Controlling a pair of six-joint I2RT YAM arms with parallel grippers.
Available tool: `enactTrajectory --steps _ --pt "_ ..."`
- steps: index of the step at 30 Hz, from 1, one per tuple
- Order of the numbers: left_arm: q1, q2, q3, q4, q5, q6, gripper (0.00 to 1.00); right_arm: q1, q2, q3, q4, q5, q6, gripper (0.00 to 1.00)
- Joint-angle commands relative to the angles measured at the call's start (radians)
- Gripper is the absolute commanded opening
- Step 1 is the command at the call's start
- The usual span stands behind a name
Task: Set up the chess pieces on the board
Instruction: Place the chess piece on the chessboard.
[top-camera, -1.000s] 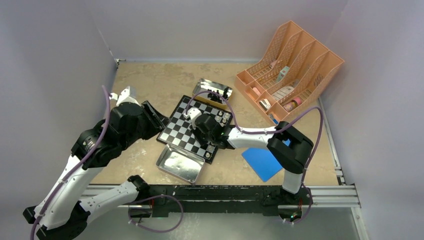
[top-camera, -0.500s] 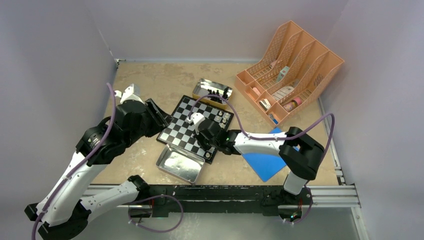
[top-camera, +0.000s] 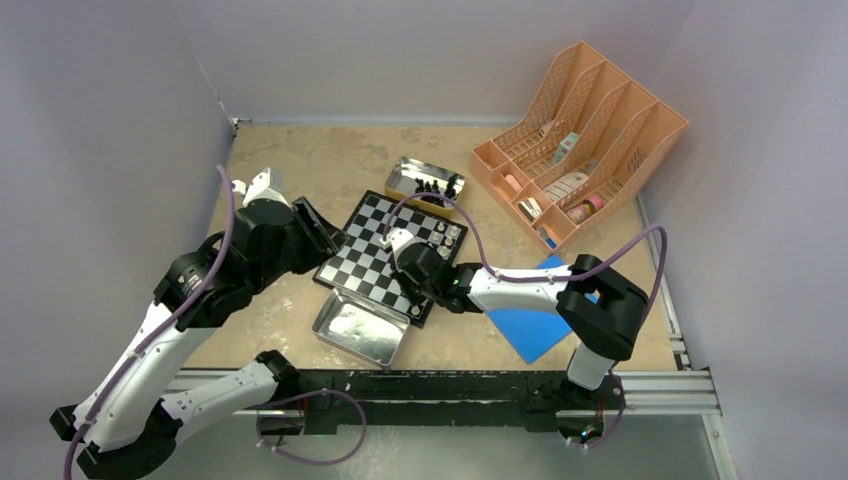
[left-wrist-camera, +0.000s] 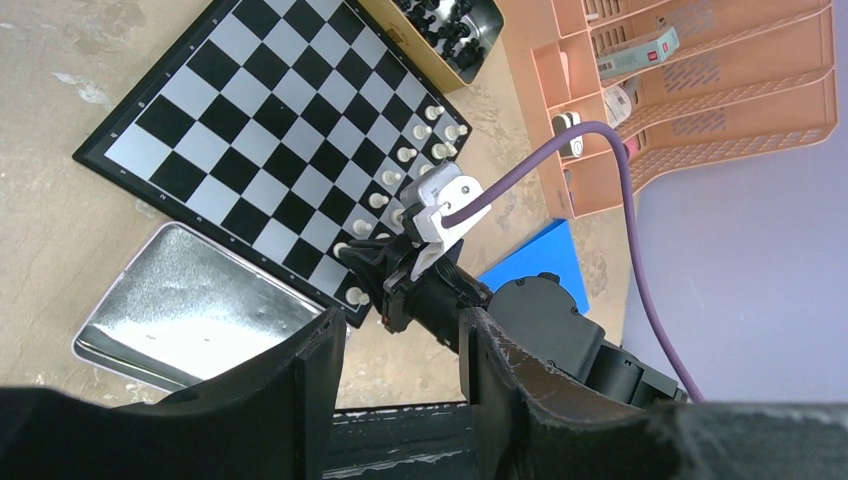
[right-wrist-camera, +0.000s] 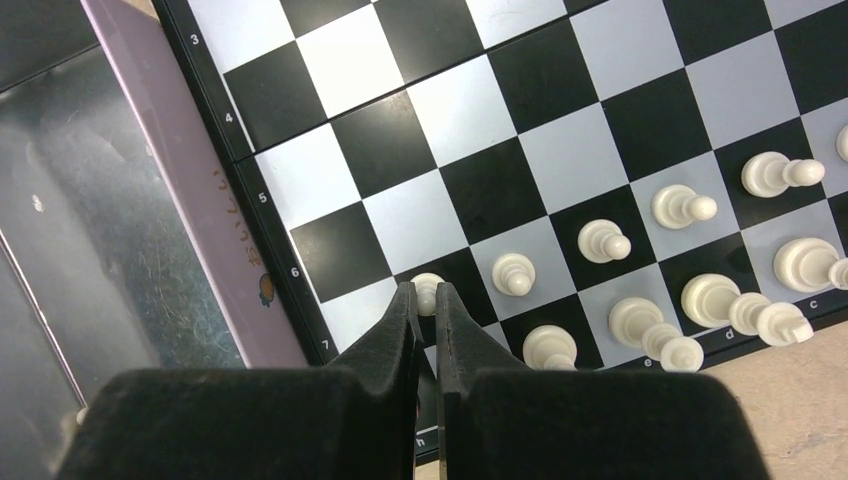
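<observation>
Pulled nearer since a second ago, the right gripper (right-wrist-camera: 425, 293) pinches a white pawn (right-wrist-camera: 427, 284) at its tips over the board (right-wrist-camera: 460, 180); other white pieces (right-wrist-camera: 600, 240) stand right of the jaws. Left gripper (left-wrist-camera: 405, 325) spread, empty

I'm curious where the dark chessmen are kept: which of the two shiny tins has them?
The far tin, beyond the board; black pieces stand inside it. The near tin shows none.

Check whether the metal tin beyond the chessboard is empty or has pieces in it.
Not empty: a cluster of black pieces sits inside the tin; their count cannot be told.
</observation>
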Motion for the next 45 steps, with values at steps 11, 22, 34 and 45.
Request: enactTrajectory --steps 11,22,34,45 --pt "0.002 -0.02 -0.005 0.041 -0.002 0.016 0.46 0.002 -0.001 -0.011 -0.015 0.046 0.046 0.07" --pt "0.001 -0.022 0.005 0.041 -0.013 0.038 0.46 0.003 -0.021 0.006 -0.02 0.056 0.039 0.17" --pt "0.001 -0.034 0.009 0.01 -0.016 0.034 0.46 0.003 -0.076 0.059 -0.052 0.041 0.013 0.27" --pt "0.002 -0.072 -0.096 0.023 0.008 -0.002 0.45 0.004 -0.155 0.169 -0.179 0.002 0.04 0.27"
